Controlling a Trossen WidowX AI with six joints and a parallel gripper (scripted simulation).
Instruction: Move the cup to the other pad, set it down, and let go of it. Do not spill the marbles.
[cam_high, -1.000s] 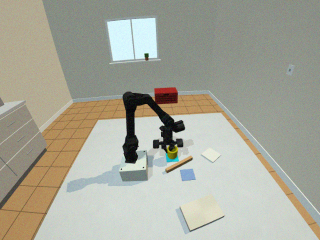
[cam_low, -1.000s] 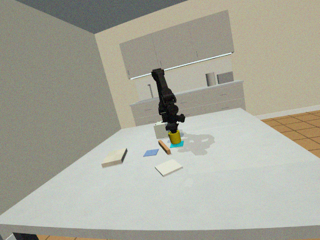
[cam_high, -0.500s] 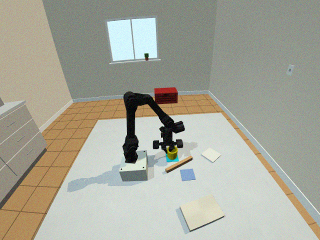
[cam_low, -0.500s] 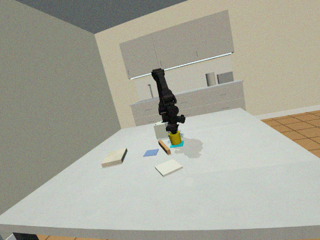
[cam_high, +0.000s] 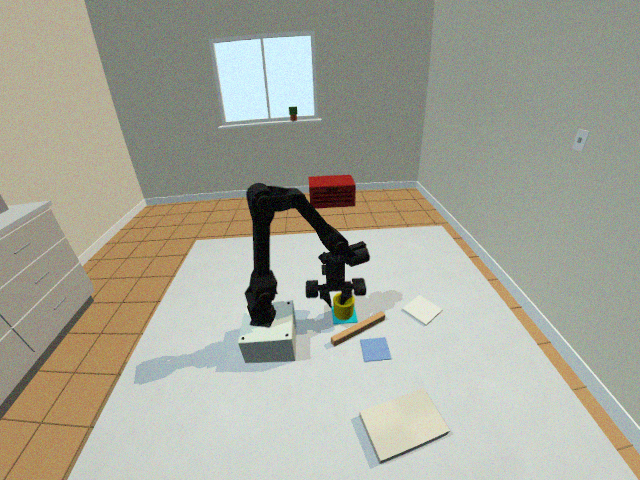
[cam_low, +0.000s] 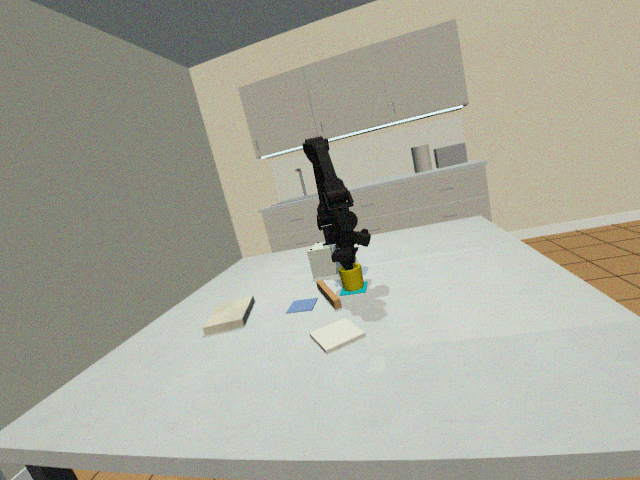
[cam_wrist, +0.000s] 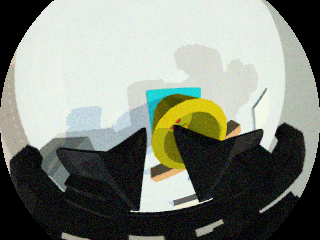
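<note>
The yellow cup (cam_high: 343, 310) (cam_low: 352, 279) (cam_wrist: 216, 108) stands upright on the cyan pad (cam_high: 337, 320) (cam_low: 347, 292) (cam_wrist: 154, 99). Red marbles (cam_wrist: 177, 120) show inside the cup in the wrist view; one finger hides part of its inside. My gripper (cam_high: 337, 303) (cam_low: 349, 266) (cam_wrist: 159, 130) is open, its fingers partly spread around the near cup wall. One finger reaches into the cup's mouth and the other is outside, with a gap to the wall. The blue pad (cam_high: 375, 349) (cam_low: 302, 305) lies bare beyond the wooden bar.
The wooden bar (cam_high: 358, 329) (cam_low: 329, 295) (cam_wrist: 162, 174) lies between the two pads, close to the cup. A thin white tile (cam_high: 422, 310) (cam_low: 337, 334) (cam_wrist: 262, 110) and a thicker cream slab (cam_high: 404, 424) (cam_low: 228, 316) lie farther off. The arm's base block (cam_high: 267, 348) is behind the cup in the exterior view.
</note>
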